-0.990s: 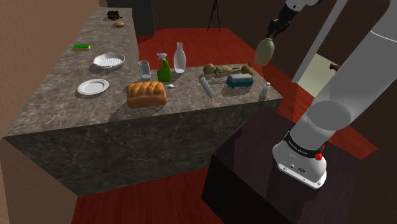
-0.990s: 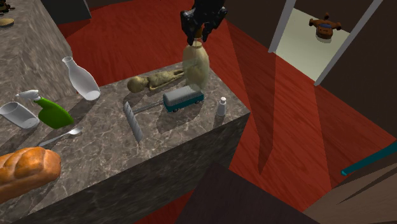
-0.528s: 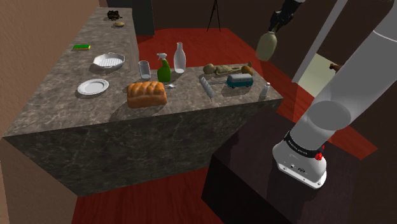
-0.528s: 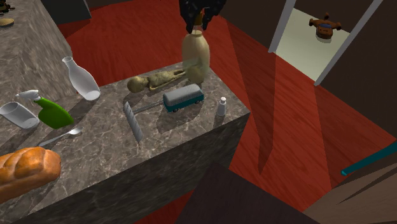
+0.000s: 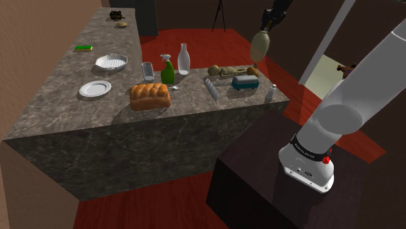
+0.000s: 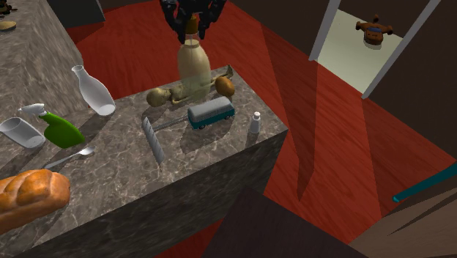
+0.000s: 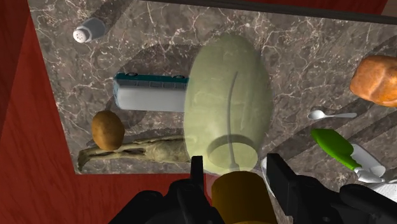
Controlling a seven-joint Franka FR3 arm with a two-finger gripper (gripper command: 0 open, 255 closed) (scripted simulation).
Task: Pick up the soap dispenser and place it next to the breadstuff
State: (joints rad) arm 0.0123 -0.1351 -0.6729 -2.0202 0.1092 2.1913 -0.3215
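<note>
Wrist view showed my fingers (image 7: 236, 173) pinching the dispenser (image 7: 226, 95) by its brown pump neck, aloft over the desk's (image 5: 65, 110) end above the bus (image 7: 149, 92). It looked rigid, smooth and light; held so high, it might swing. The loaf (image 5: 149, 95) lay well apart.

Bare marble countertop (image 5: 185, 97) lies open between the bread loaf (image 5: 149, 95) and the grey syringe-like tool (image 5: 211, 88). Just beyond the loaf crowd a green spray bottle (image 5: 168, 70), a glass (image 5: 148, 70), a white carafe (image 5: 184, 58) and a spoon (image 6: 73, 156). A teal toy bus (image 5: 245, 82) and a lying figure (image 5: 229, 70) fill the counter's end.
</note>
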